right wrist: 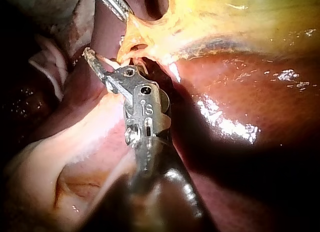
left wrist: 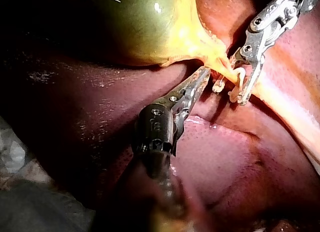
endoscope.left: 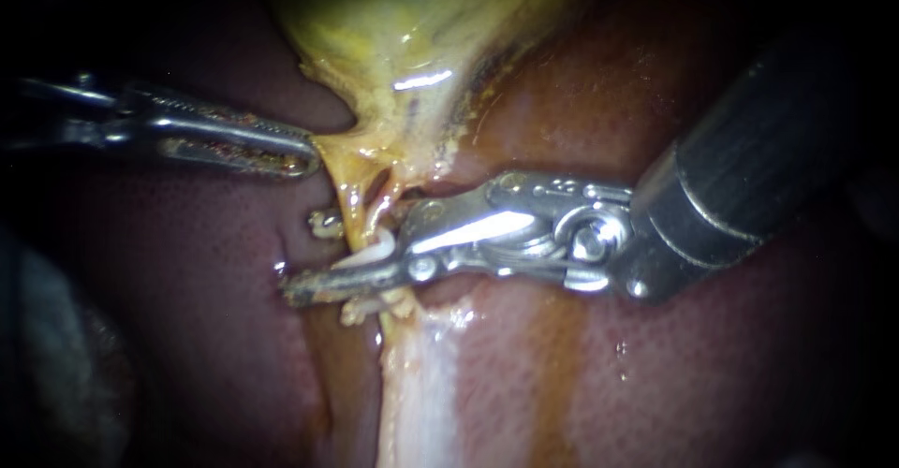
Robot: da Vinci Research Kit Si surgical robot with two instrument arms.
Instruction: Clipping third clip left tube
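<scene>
Close view of a dark red liver [endoscope.left: 187, 271] with a yellow-green gallbladder [endoscope.left: 412, 37] hanging into it from above. The gallbladder narrows to two thin strands. The left tube [endoscope.left: 354, 208] is the yellow strand on the left, running down from the neck to a pale band of tissue.

Our left instrument [endoscope.left: 304, 154] comes in level from the left. Its jaws are pinched together on the edge of the gallbladder's neck, drawing it sideways.

Our right instrument [endoscope.left: 348, 260] comes in from the right. Its jaws stand apart across the left tube, one on each side, and carry a white clip [endoscope.left: 373, 253] between them. The clip is not yet pressed flat.

Two other pale clips already sit on this tube, both just below the jaws.

We judge the tube to be soft, wet and slippery, light, and easy to tear or kink. It should be taken square across, in the short bare stretch just above the two seated clips. The whole width needs to lie inside the clip, with no stray yellow tissue caught in it. The hold on the neck looks useful for keeping the tube taut. A harder pull could tear it near the neck.
</scene>
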